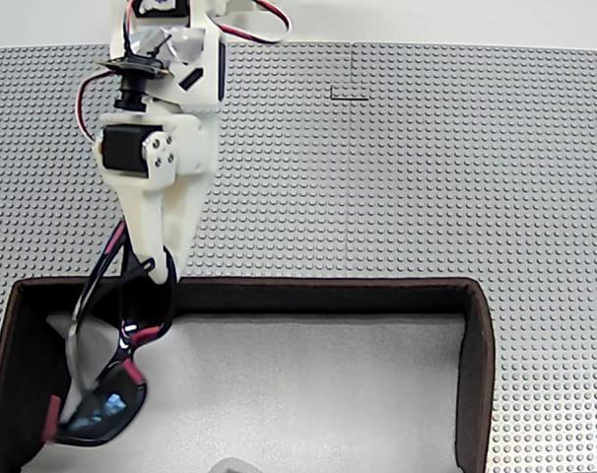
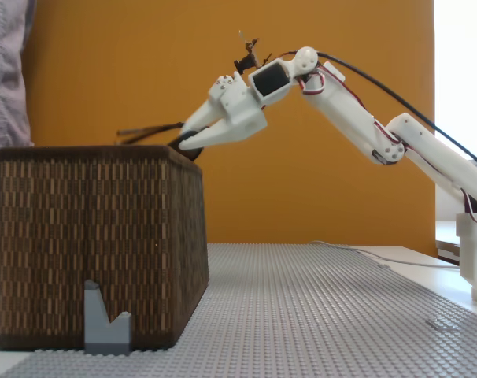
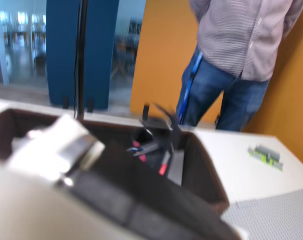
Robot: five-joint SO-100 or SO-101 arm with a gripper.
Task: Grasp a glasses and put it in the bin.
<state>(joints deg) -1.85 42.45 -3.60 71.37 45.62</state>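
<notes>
Gripper (image 1: 159,268) pinches one lens of the glasses (image 1: 106,379) just over the bin (image 1: 473,374) wall—they dangle inside, yet an arm hooking that rim could snag them on release.

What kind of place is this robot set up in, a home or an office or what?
Probably an office or lab workspace. The arm works on a grey studded baseplate, an orange wall stands behind it, and the wrist view shows glass partitions and a standing person near the bin.
</notes>
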